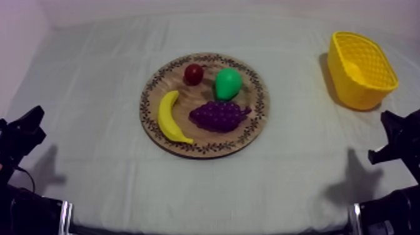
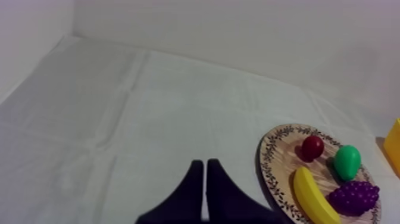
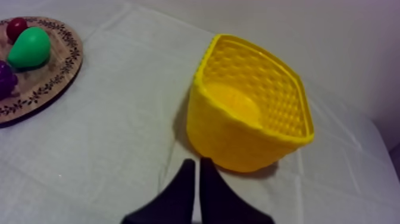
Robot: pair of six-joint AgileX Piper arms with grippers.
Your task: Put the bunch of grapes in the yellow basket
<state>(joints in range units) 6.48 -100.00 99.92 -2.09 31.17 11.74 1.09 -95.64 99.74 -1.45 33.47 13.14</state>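
Crowding purple bunch of grapes (image 1: 219,116) on round wooden board with patterned rim (image 1: 253,130): green pear (image 1: 228,83) just behind, yellow banana (image 1: 169,117) beside, small red fruit (image 1: 194,74) farther back. Risks judged: nudging neighbours on descent; losing bumpy grapes from shallow pinch; clipping rim of light yellow lattice basket (image 1: 350,87), tipping it. Basket well apart at right, holding nothing. Left gripper (image 2: 205,162) and right gripper (image 3: 196,161) low at sides of table (image 1: 94,175), fingers of each pressed together in narrow wedge, pinching nothing.

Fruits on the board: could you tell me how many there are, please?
4 on the board: banana at left, small red fruit at far side, pear right of it, grapes in front of the pear.
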